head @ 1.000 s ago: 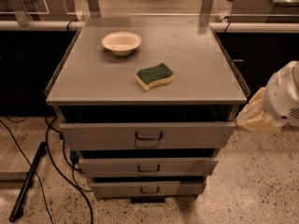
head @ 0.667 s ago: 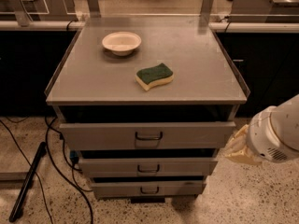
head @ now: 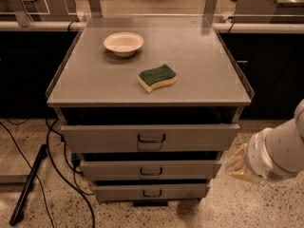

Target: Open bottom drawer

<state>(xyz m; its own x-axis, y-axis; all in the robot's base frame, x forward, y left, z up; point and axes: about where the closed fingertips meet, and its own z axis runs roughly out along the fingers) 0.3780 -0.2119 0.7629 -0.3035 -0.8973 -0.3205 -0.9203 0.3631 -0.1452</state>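
The bottom drawer (head: pixel 114 192) is the lowest and narrowest of three grey fronts on a metal cabinet, with a small dark loop handle (head: pixel 152 193) at its centre. All three fronts stand slightly stepped, each lower one set further back. My gripper (head: pixel 239 166) is at the right of the cabinet, beside the middle drawer (head: pixel 190 169), on the end of my white arm (head: pixel 278 152). It is apart from the bottom drawer's handle, to its right and a little higher.
The top drawer (head: pixel 104 137) is the widest front. On the cabinet top (head: pixel 199 65) lie a green and yellow sponge (head: pixel 157 77) and a white bowl (head: pixel 123 43). Black cables (head: pixel 54 160) and a dark rod (head: pixel 27 186) lie on the speckled floor at left.
My arm and gripper have moved down and a little left, from beside the cabinet top's right edge to the level of the middle drawer. The drawers have not moved.
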